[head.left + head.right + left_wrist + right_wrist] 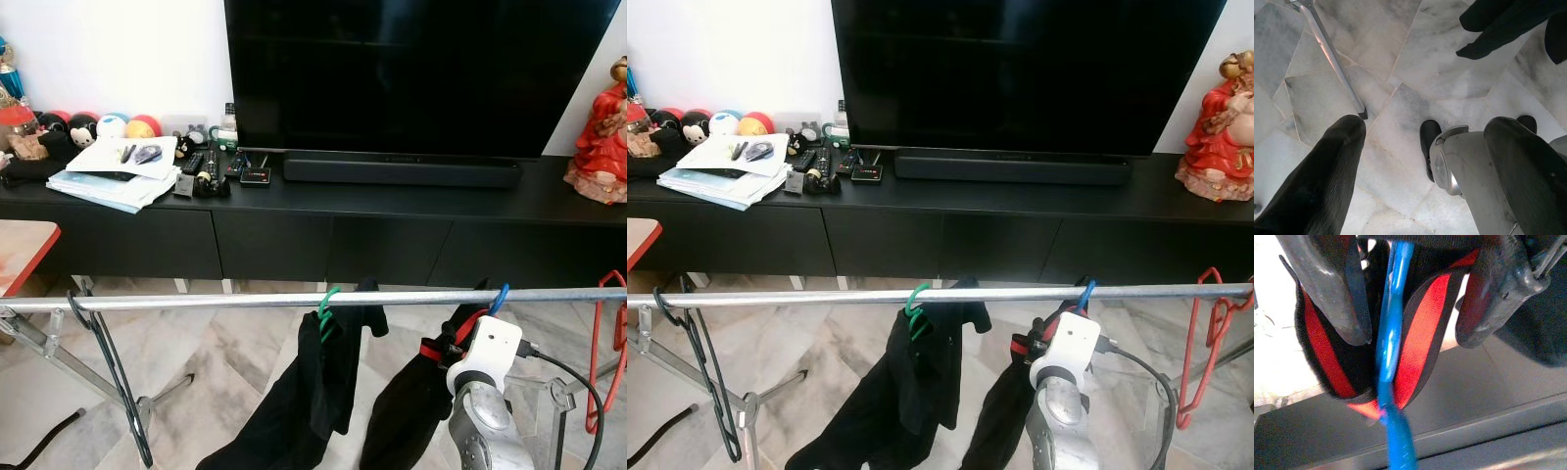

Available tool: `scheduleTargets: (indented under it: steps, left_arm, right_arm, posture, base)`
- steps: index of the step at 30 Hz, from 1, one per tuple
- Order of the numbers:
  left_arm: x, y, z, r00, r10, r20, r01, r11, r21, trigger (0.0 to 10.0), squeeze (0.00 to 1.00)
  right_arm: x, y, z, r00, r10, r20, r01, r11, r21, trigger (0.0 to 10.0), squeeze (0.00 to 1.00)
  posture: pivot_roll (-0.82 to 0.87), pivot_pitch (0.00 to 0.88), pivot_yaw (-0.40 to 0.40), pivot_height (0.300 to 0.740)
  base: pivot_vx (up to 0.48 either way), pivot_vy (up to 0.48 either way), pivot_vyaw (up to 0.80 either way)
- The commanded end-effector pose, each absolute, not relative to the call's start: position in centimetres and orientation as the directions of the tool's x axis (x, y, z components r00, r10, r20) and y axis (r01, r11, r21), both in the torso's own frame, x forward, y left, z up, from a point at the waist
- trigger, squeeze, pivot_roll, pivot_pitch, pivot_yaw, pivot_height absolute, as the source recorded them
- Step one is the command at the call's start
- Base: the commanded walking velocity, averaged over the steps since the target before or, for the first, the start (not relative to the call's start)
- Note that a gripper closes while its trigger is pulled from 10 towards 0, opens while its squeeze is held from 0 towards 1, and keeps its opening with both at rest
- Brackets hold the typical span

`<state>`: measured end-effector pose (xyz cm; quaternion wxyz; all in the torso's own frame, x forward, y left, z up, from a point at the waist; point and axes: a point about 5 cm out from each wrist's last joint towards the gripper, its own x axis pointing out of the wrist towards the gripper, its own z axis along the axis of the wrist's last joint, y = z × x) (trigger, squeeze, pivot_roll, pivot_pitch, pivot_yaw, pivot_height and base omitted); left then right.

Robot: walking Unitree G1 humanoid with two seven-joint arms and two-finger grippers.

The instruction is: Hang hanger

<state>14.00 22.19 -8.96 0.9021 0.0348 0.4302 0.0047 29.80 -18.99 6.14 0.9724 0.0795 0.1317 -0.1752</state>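
A blue hanger (500, 296) hooks over the silver rail (196, 302) right of centre. It carries a black garment (407, 411) with a red-striped band (1422, 323). My right arm (487, 354) reaches up just below that hook. In the right wrist view my right gripper (1413, 335) stands open, one finger (1339, 289) on each side of the blue hanger's stem (1390, 342), neither touching it. My left gripper (1427, 125) hangs open, pointing down at the marble floor.
A green hanger (326, 305) with another black garment hangs mid-rail. A black hanger (103, 352) hangs at the left end, a red one (605, 343) at the right. Behind stands a low black TV console (294, 240) with a cluttered top.
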Motion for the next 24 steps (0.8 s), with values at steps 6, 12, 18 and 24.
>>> scheduleTargets:
  steps: [6, 12, 18, 24]
  left_arm:
    - [13.9, 22.2, -9.0, 0.624, 0.041, -0.780, 0.021, 0.997, 0.068, 10.0, 0.00]
    - [13.8, 22.2, -9.0, 0.623, 0.041, -0.781, 0.022, 0.997, 0.070, 10.0, 0.00]
    - [13.7, 22.2, -9.1, 0.622, 0.040, -0.782, 0.023, 0.997, 0.070, 10.0, 0.00]
    - [13.7, 22.2, -9.1, 0.621, 0.039, -0.783, 0.024, 0.997, 0.069, 10.0, 0.00]
  right_arm:
    - [29.8, -21.1, 6.2, 0.849, -0.461, -0.259, 0.502, 0.856, 0.120, 10.0, 0.00]
    - [29.8, -21.4, 5.9, 0.842, -0.468, -0.269, 0.511, 0.852, 0.117, 10.0, 0.00]
    - [30.2, -21.6, 5.4, 0.833, -0.463, -0.302, 0.510, 0.855, 0.096, 10.0, 0.00]
    - [31.1, -21.6, 5.1, 0.840, -0.429, -0.333, 0.475, 0.878, 0.067, 10.0, 0.00]
  posture:
    - [0.10, 0.040, -0.021, 0.740]
    - [0.09, 0.041, -0.020, 0.740]
    - [0.10, 0.039, -0.017, 0.740]
    - [0.11, 0.038, -0.016, 0.740]
  base:
    - [0.000, 0.000, 0.00]
    - [0.000, 0.000, 0.00]
    - [0.000, 0.000, 0.00]
    - [0.000, 0.000, 0.00]
